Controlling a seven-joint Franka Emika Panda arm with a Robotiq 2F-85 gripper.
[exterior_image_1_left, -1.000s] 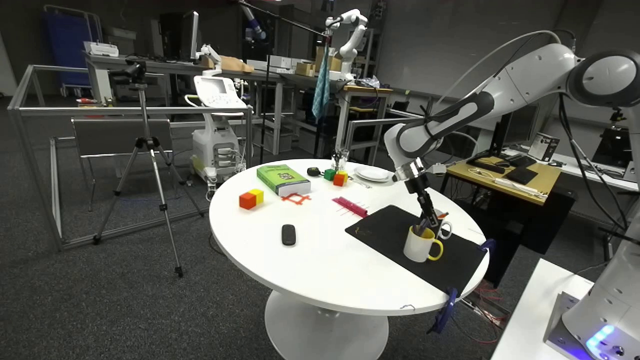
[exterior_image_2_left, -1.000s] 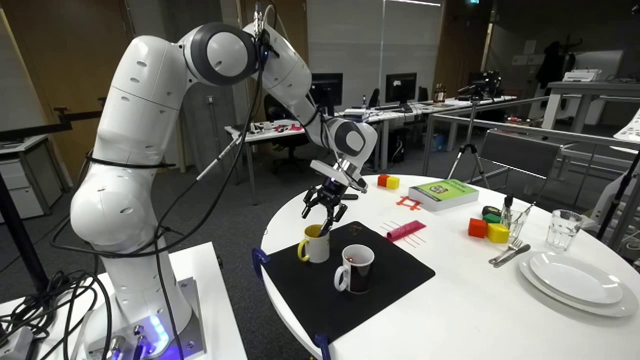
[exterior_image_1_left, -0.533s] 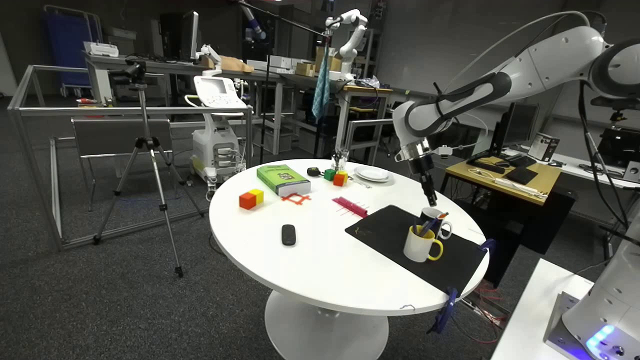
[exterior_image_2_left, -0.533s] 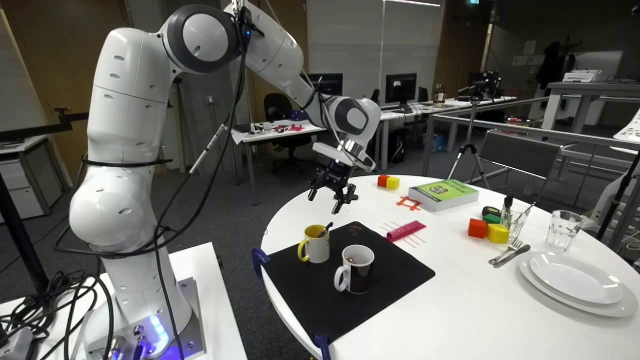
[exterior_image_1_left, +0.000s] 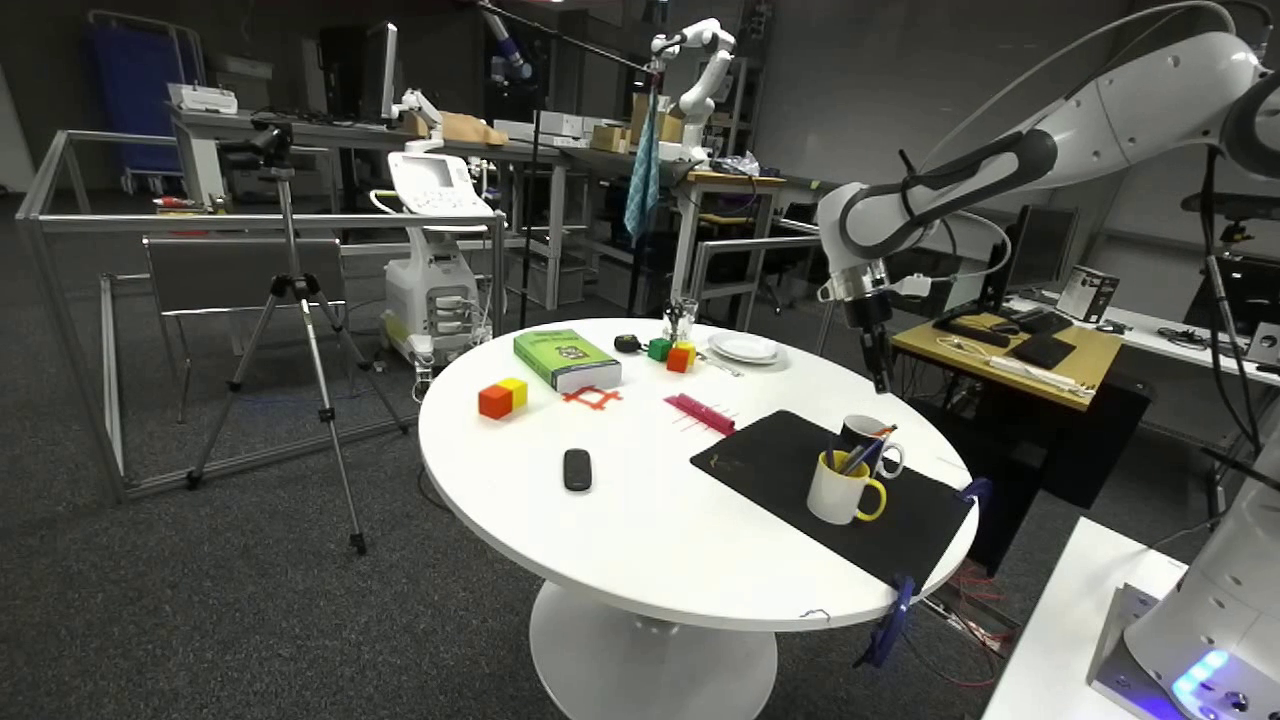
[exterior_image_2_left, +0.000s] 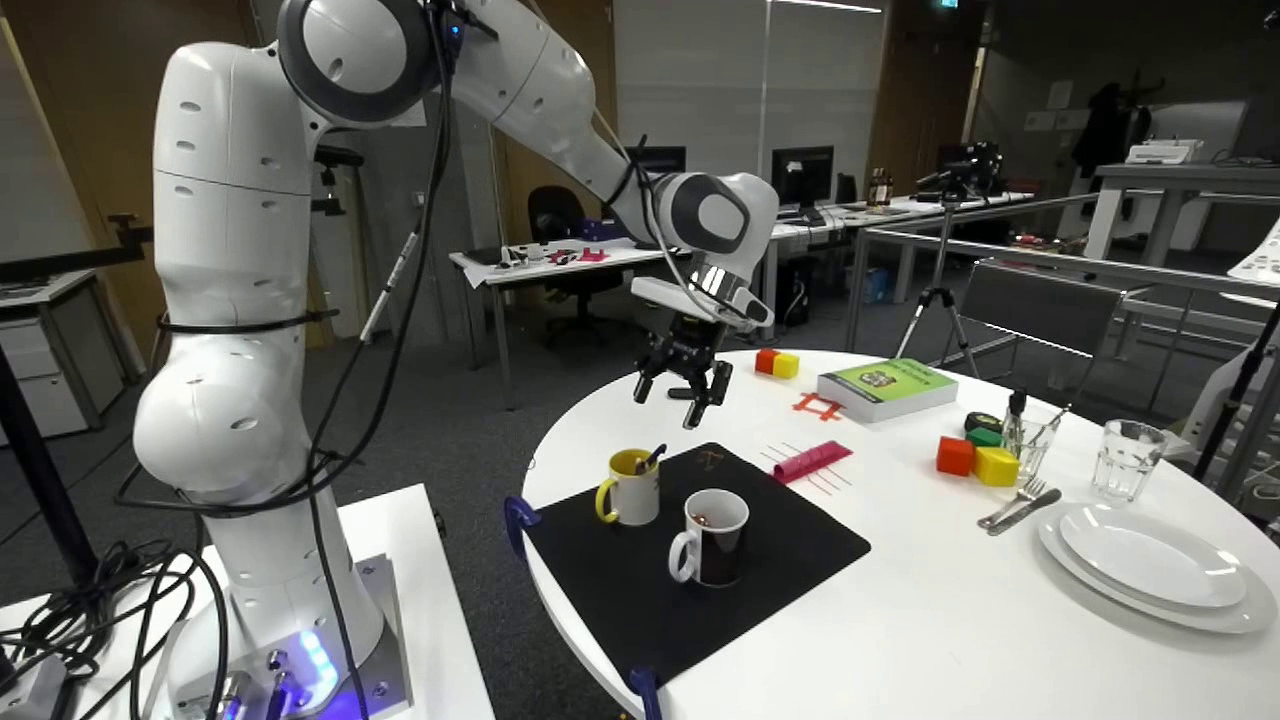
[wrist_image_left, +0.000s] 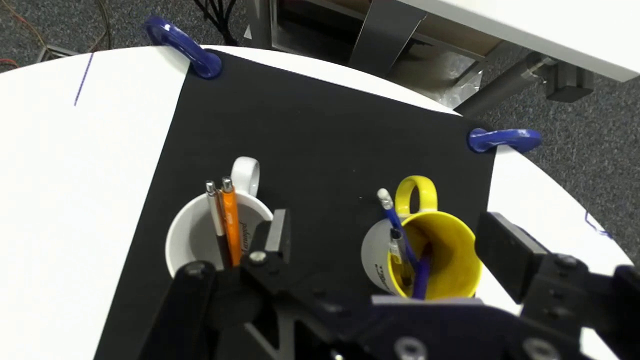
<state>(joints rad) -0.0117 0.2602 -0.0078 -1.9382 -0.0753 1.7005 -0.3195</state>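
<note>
In an exterior view: one round white surface (exterior_image_1_left: 640, 510) on a pedestal (exterior_image_1_left: 650, 650), which stood on dark grey carpet (exterior_image_1_left: 250, 620). Laid out upon it were a thick green-covered book (exterior_image_1_left: 567, 358), a black oblong device (exterior_image_1_left: 577, 469), a pink strip (exterior_image_1_left: 703, 413), and a red cube (exterior_image_1_left: 494, 403) touching a yellow cube (exterior_image_1_left: 515, 391). Room contents included a tripod (exterior_image_1_left: 292, 286), a white wheeled medical cart (exterior_image_1_left: 432, 285) and, at the back, another white robot arm (exterior_image_1_left: 712, 75) on a wooden-topped bench (exterior_image_1_left: 735, 180).

In an exterior view: one black mat (exterior_image_2_left: 620, 580), which ran to the edge of the surface, two blue clamps (exterior_image_2_left: 518, 522) fastened at its corners there. A yellow-handled white mug (exterior_image_2_left: 635, 500) stood upright near that edge; a black-and-white mug (exterior_image_2_left: 720, 548) stood upright nearby, with mat visible between the pair. Stacked white plates (exterior_image_2_left: 1150, 555) lay near a knife (exterior_image_2_left: 1024, 512), a fork (exterior_image_2_left: 1010, 503) and a drinking glass (exterior_image_2_left: 1127, 460). A separate white table (exterior_image_2_left: 450, 610) bore the arm's base (exterior_image_2_left: 270, 640); a gap parted it from the surface.

In the wrist view: one claw (wrist_image_left: 387, 239), its fingers (wrist_image_left: 505, 252) set wide apart, the yellow-handled white mug showing between them. It hung higher than both mugs, touching neither. The black-and-white mug contained an orange pen (wrist_image_left: 231, 220) and a dark pen (wrist_image_left: 218, 225); the yellow-handled white mug contained a blue pencil (wrist_image_left: 399, 227), a clear pen (wrist_image_left: 400, 254) and a purple pen (wrist_image_left: 422, 275).
</note>
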